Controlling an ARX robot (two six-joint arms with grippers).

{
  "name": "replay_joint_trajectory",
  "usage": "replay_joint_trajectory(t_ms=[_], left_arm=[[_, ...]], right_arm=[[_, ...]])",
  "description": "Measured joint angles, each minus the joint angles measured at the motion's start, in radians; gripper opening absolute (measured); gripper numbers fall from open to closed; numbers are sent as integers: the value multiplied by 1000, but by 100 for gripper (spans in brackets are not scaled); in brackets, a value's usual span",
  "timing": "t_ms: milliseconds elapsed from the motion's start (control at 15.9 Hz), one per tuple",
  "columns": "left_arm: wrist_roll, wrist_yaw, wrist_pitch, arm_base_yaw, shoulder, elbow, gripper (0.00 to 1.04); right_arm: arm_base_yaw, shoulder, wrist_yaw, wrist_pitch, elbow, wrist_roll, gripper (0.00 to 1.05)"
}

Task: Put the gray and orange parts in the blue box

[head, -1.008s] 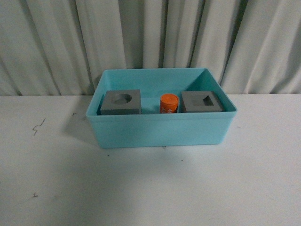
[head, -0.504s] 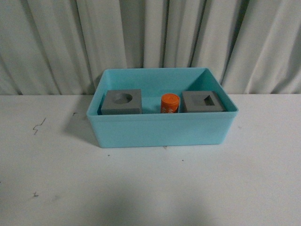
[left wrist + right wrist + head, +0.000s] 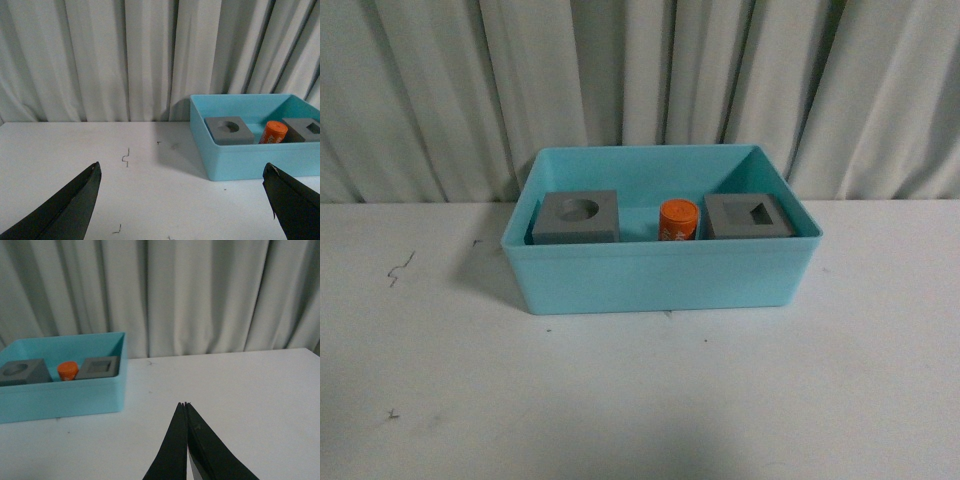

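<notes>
Pleated pale curtain (image 3: pixel 640 90) hanging behind, across the full width. White matte surface (image 3: pixel 640 400) beneath, marked by a few small dark scuffs (image 3: pixel 398 270) at 9 o'clock of the bin. Nothing standing between either arm and the bin.

Blue box (image 3: pixel 660 280): light turquoise plastic, rectangular, thin-walled with a narrow rim, set at mid-surface close to the curtain. Smooth, slightly glossy walls.

Contents, in a row along the near wall:
- At 9 o'clock inside the bin, matte gray cube with round recess (image 3: pixel 578 217), recess facing up.
- At centre, small orange cylinder (image 3: pixel 678 220), upright, white marking on its side, too small to read.
- At 3 o'clock, matte gray cube with square recess (image 3: pixel 748 216), recess facing up.
All three apart from each other, none touching a neighbour.

Left end effector (image 3: pixel 182 200): dark tapered fingers spread wide, holding nothing, over bare surface, well apart from the bin.

Right end effector (image 3: pixel 186 405): dark fingers pressed together tip to tip, gripping nothing, well apart from the bin.
</notes>
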Motion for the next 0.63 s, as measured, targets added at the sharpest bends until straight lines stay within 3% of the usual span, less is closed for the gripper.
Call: replay_joint_trajectory(t_ms=[630], left_arm=[[1, 0, 0, 0, 0, 0, 98]], right_arm=[[12, 2, -18, 8, 0, -5, 2]])
